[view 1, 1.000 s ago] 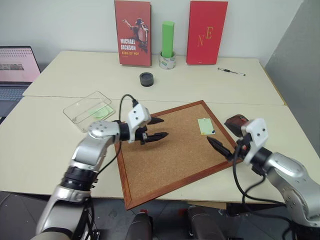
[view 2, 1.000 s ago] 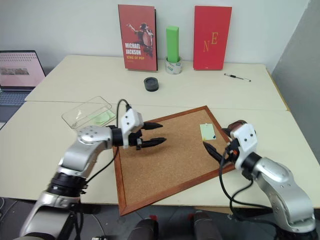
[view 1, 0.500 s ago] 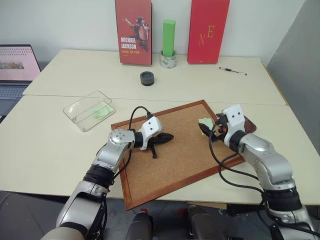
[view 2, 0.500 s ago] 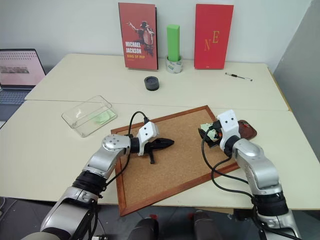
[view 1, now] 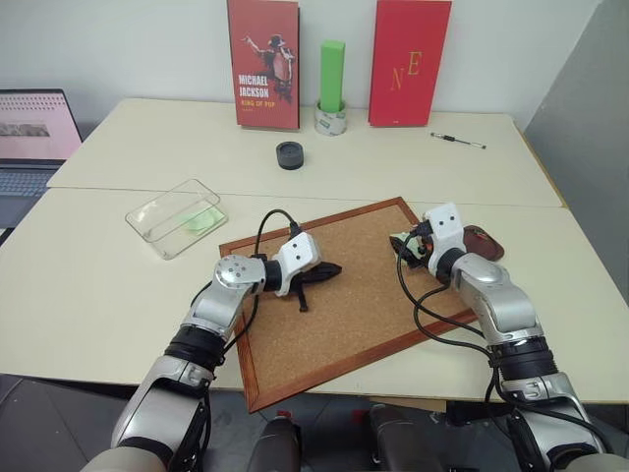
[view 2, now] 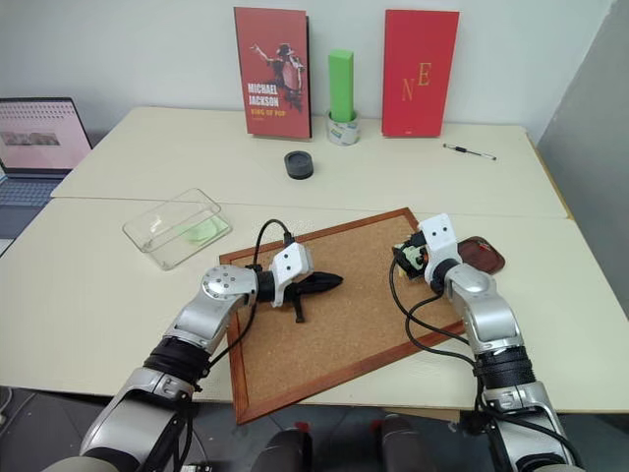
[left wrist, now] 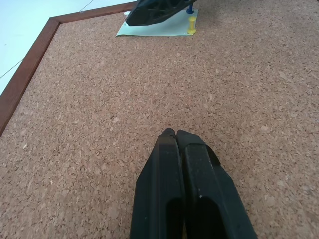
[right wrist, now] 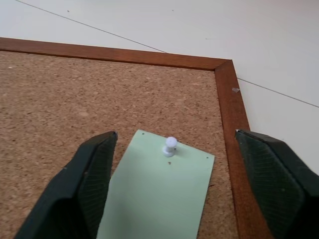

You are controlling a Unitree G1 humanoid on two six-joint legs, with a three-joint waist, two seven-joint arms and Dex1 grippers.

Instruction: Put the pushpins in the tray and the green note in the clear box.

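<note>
my left hand (left wrist: 175, 133) is fully closed with nothing in it, fingertips pressed together low over the bare corkboard (view 1: 344, 295) near its middle. my right hand (right wrist: 172, 149) is spread wide and holds nothing, one finger on either side of the green note (right wrist: 157, 191) at the board's far right corner. the green note lies flat on the cork, pinned by a white pushpin (right wrist: 170, 146) near one edge; the left wrist view also shows a yellow pushpin (left wrist: 192, 26) and a blue pushpin (left wrist: 190, 9) at its other edge. the tray (view 1: 484, 240) sits on the bench (view 1: 98, 285) just off the board's right corner, behind my right wrist. the clear box (view 1: 177, 217) is on the bench, left of the board, well apart from the note, with something pale green inside
</note>
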